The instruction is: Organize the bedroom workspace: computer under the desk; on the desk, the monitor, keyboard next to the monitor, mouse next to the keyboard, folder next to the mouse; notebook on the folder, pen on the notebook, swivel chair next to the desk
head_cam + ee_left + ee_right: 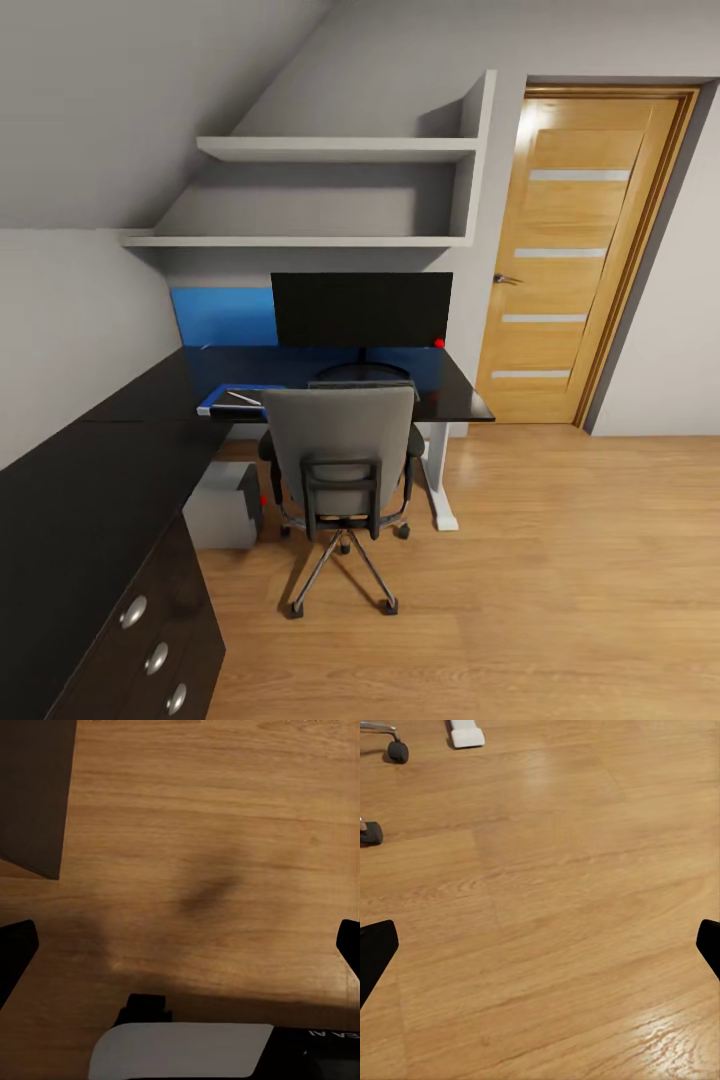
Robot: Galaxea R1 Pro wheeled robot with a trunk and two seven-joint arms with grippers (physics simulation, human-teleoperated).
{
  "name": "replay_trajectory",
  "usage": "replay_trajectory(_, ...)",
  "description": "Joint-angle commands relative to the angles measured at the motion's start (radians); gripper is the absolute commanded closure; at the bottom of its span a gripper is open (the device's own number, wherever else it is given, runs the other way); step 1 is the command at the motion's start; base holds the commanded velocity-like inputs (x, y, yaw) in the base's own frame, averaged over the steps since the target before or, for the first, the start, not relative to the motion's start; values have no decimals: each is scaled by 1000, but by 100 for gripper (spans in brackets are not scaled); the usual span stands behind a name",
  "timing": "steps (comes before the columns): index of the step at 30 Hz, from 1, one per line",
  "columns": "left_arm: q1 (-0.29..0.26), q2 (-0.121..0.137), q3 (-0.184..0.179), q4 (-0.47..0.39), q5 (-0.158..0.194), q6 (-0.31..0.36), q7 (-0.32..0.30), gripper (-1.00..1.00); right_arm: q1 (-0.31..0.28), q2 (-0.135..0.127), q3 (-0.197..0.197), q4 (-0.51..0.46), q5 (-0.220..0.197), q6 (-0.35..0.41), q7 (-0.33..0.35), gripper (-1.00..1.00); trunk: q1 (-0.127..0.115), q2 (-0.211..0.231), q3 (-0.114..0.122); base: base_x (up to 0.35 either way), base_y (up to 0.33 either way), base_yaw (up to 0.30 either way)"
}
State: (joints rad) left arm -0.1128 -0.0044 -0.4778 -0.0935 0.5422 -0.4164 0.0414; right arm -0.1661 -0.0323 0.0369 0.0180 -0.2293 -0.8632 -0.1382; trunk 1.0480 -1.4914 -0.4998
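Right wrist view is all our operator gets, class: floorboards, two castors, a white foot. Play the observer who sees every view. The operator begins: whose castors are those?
Observer: The castors belong to the swivel chair, which is drawn up to the desk with its back toward the head camera.
Operator: What stands on the desk?
Observer: The monitor stands upright on it, beyond the chair.
Operator: And the computer?
Observer: The computer sits on the floor under the desk, left of the chair in the head view.
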Motion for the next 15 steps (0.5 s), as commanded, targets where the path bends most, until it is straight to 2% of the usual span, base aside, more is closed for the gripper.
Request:
replay_trajectory(1, -1, 0, -8, 1, 5, -4, 4, -100, -1, 0, 4, 2, -4, -4, -1, -100, 0, -1, -1, 0, 0, 0)
replay_trajectory(15, -1, -5, -8, 0, 4, -4, -2, -100, -1, 0, 4, 2, -4, -4, -1, -100, 0, -1, -1, 0, 0, 0)
